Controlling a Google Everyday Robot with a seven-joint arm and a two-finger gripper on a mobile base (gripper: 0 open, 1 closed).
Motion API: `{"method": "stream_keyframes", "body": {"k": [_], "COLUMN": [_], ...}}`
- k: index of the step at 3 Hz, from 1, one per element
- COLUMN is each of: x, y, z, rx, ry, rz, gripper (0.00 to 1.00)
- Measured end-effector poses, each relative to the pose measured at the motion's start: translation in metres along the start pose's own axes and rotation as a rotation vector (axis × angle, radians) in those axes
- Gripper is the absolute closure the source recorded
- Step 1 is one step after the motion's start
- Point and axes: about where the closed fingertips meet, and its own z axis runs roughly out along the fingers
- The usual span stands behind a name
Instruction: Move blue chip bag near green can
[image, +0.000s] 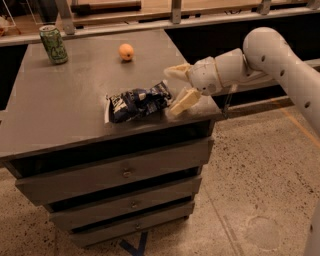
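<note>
The blue chip bag (137, 102) lies crumpled near the front edge of the grey drawer cabinet's top (65, 100). The green can (53, 44) stands upright at the far left corner of the top. My gripper (178, 88) is open, with its two pale fingers spread, just right of the bag's right end. One finger (183, 101) is low near the bag's right end, the other (176, 71) is higher behind it. Nothing is held.
A small orange fruit (126, 51) sits at the back middle of the top. The cabinet has three drawers (122, 172) below. A shelf rail (150, 22) runs behind. Speckled floor (260, 190) lies to the right.
</note>
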Motion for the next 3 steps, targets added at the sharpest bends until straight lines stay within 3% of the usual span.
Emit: {"method": "stream_keyframes", "body": {"k": [2,3], "x": [-0.006,-0.016], "y": [-0.001,-0.006], "z": [0.009,0.008], "rx": [-0.026,-0.014], "ry": [-0.019,-0.043], "rz": [-0.03,-0.055], "gripper": [0.64,0.88]}}
